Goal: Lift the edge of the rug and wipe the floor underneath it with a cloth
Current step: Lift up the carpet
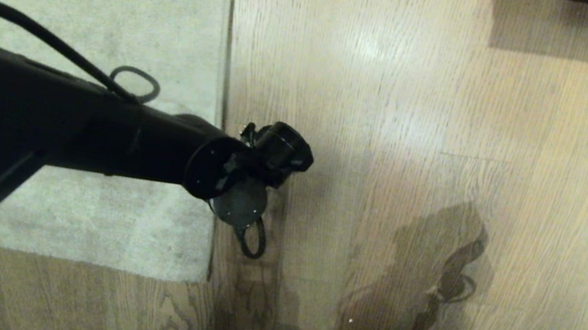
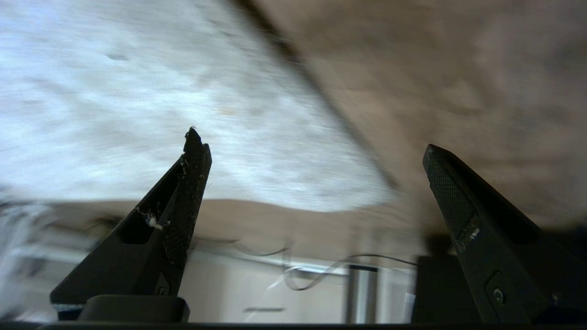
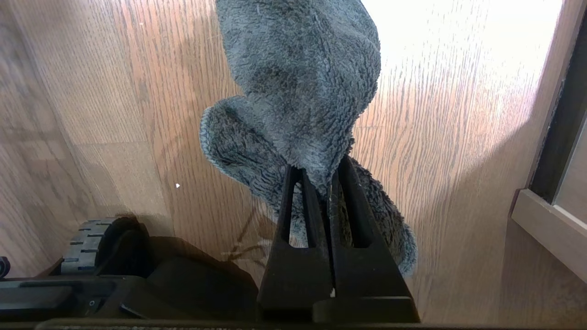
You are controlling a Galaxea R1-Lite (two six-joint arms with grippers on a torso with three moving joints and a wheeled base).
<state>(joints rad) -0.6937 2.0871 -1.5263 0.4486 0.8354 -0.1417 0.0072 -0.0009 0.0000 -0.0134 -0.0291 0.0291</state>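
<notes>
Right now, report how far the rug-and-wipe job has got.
Done: the cloth is clamped in the right gripper. In hand: the left gripper, jaws wide open and empty, hangs over the rug edge. Left: the rug lies flat, so lifting it and wiping the floor underneath.

The left arm (image 1: 97,126) reaches in from the left, its wrist over the rug edge (image 1: 221,135) near the corner. The left gripper (image 2: 312,183) stands wide apart, holding nothing. The right gripper (image 3: 323,183) hangs above the floor (image 3: 114,91), fingers (image 3: 298,206) pinched on the cloth (image 3: 298,82).
</notes>
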